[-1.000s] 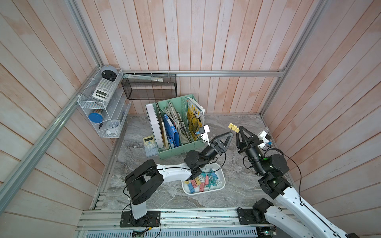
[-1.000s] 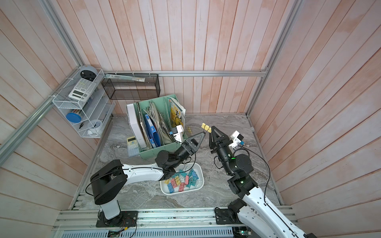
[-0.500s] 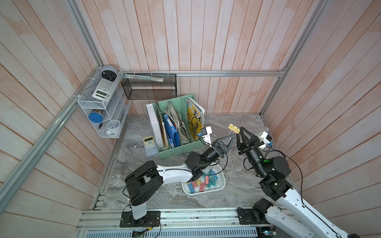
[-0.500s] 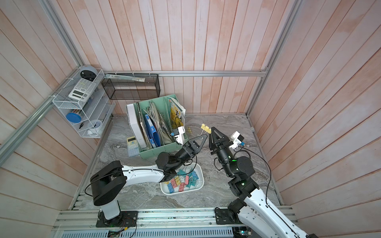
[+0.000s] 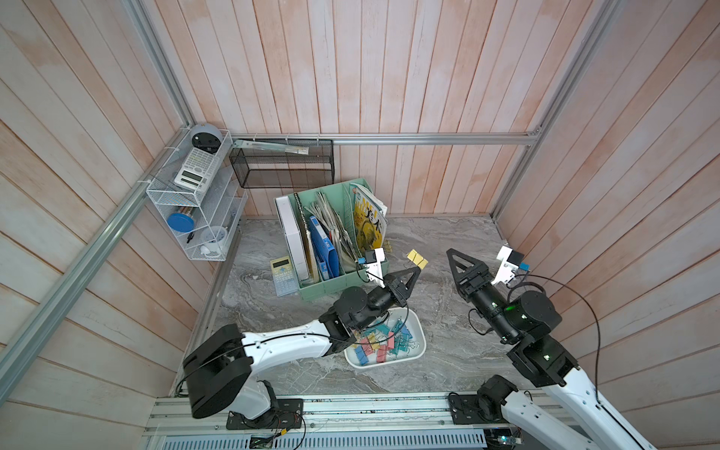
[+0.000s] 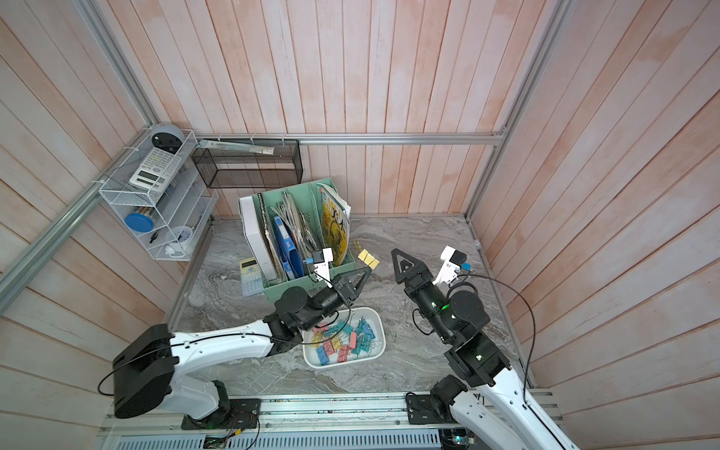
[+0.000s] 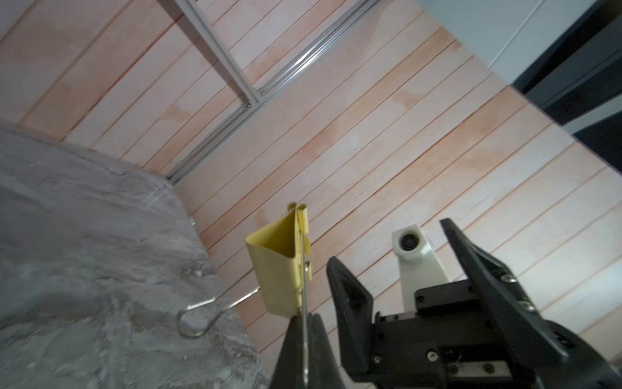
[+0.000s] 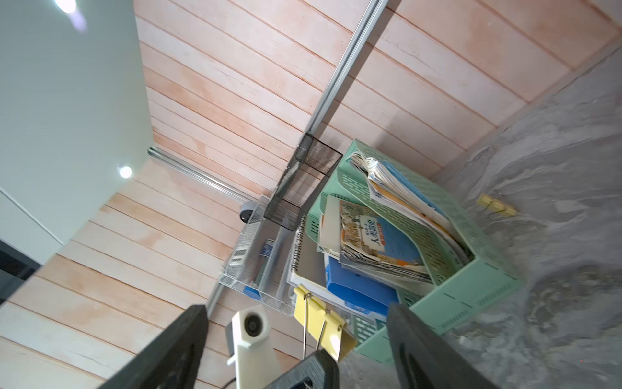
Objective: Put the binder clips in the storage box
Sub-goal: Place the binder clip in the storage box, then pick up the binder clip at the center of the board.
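Left wrist view: your left gripper [image 7: 304,323] has clamped onto the wire handle of the yellow binder clip [image 7: 279,269], aloft just beyond the storage box [image 5: 419,331]. Your right gripper [image 8: 296,311] has sprung wide, releasing it. Handover looks complete; the left arm makes the drop.

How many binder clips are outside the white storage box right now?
2. One yellow clip is held in the shut jaws of the left gripper; a second yellow clip lies on the table beside the green organizer. Others may hide behind the arms.
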`<state>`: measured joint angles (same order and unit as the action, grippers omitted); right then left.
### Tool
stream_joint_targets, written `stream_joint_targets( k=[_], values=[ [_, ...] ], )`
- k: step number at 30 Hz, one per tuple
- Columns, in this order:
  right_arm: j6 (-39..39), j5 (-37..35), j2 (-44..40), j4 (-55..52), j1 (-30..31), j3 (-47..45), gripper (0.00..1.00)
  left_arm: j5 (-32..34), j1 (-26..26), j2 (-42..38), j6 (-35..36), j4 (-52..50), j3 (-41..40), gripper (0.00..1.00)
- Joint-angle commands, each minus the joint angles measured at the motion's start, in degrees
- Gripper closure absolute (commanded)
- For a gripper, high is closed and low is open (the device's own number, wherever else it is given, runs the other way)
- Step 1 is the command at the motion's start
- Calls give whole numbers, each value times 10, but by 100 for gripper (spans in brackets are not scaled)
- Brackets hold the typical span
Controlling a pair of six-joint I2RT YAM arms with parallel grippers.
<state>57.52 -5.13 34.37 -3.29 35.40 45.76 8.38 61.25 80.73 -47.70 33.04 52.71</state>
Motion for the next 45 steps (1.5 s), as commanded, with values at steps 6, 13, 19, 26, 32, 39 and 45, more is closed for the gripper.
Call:
stream_joint_targets(
  k=[6,13,19,26,32,39,45],
  values=[
    [-240,-74,6,-275,-4,45,10,198,95,123,115,-896,328,100],
    [-236,-81,-21,-280,-5,22,10,249,137,237,127,-970,381,100],
    [-225,-70,-33,-288,-6,8,10,155,123,247,130,-869,329,100],
    [-217,-71,-38,-276,-6,-4,10,108,116,254,117,-828,277,100],
    [-223,-75,-20,-265,-6,4,10,88,116,222,124,-794,245,83],
    [-251,-86,38,-257,-11,32,10,121,74,66,144,-747,189,70],
    [-270,-16,203,-244,-64,108,14,75,-173,-207,113,-588,-6,67]
  ],
)
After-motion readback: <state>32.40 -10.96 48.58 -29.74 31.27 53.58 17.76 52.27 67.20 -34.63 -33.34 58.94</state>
